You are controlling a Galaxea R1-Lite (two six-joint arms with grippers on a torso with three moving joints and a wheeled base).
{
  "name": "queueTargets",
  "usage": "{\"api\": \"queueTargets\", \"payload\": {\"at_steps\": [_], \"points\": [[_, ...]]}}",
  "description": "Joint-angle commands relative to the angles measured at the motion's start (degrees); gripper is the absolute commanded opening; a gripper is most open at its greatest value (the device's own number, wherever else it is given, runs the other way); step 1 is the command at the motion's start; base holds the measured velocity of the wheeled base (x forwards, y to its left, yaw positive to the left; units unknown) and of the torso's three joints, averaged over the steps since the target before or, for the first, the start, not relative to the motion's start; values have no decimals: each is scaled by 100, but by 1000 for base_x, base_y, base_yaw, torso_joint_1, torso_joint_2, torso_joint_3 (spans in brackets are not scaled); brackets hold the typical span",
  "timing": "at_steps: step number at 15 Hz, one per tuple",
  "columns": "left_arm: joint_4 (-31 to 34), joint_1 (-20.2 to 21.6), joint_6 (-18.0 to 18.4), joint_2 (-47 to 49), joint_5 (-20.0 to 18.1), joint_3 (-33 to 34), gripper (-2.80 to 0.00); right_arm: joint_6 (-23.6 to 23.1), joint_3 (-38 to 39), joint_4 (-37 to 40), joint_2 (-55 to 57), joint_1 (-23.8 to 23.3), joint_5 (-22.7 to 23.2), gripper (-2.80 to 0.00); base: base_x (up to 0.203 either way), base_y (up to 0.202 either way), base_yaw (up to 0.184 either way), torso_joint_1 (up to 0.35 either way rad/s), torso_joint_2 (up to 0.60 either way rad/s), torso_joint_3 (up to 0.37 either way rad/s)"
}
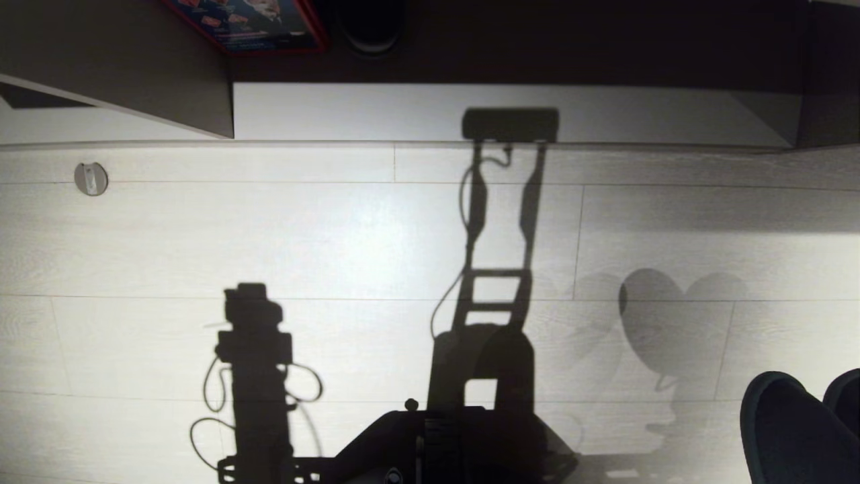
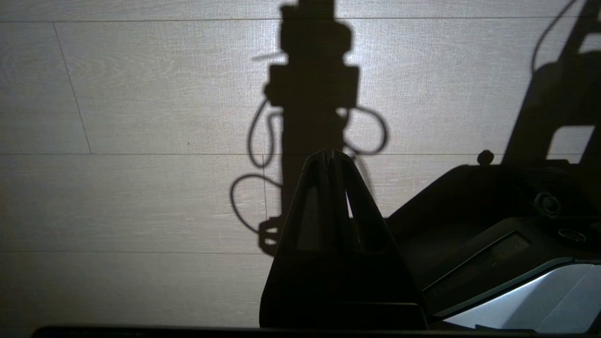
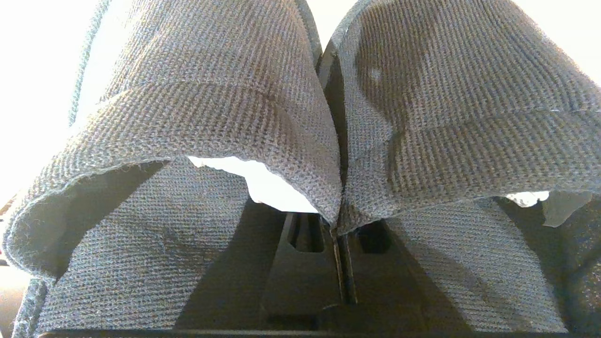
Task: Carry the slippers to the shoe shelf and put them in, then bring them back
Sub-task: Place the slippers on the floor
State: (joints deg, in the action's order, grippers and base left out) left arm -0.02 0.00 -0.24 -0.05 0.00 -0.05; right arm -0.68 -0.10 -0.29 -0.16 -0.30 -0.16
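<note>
Slippers pinched together in the right gripper, above pale plank floor.

The slippers point(image 3: 300, 122), a dark knitted pair, hang side by side with their inner edges pressed between the right gripper's point(image 3: 342, 220) closed fingers; in the head view their toes point(image 1: 799, 430) show at the lower right corner, over the floor point(image 1: 336, 235). The shoe shelf point(image 1: 470, 111), with its light base board and dark back, lies beyond the floor planks. The left gripper point(image 2: 328, 154) hangs over the floor with its fingertips closed together, holding nothing, just beside the robot's dark base point(image 2: 493, 220).
</note>
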Motion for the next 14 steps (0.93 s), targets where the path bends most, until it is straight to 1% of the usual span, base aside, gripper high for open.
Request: {"api": "queueTargets", "payload": {"at_steps": [1,9,14], "points": [[1,0,-3,5,0,-1,-280,-2,1,-6,16,-5,-2,-280,0,0,0,0,0,0],[2,0,-4,12,0,-4,-280,-2,1,-6,16,-5,-2,-280,0,0,0,0,1,6],[2,0,-12,5,0,0,-280,-2,1,-6,16,-5,-2,-280,0,0,0,3,1,165]]}}
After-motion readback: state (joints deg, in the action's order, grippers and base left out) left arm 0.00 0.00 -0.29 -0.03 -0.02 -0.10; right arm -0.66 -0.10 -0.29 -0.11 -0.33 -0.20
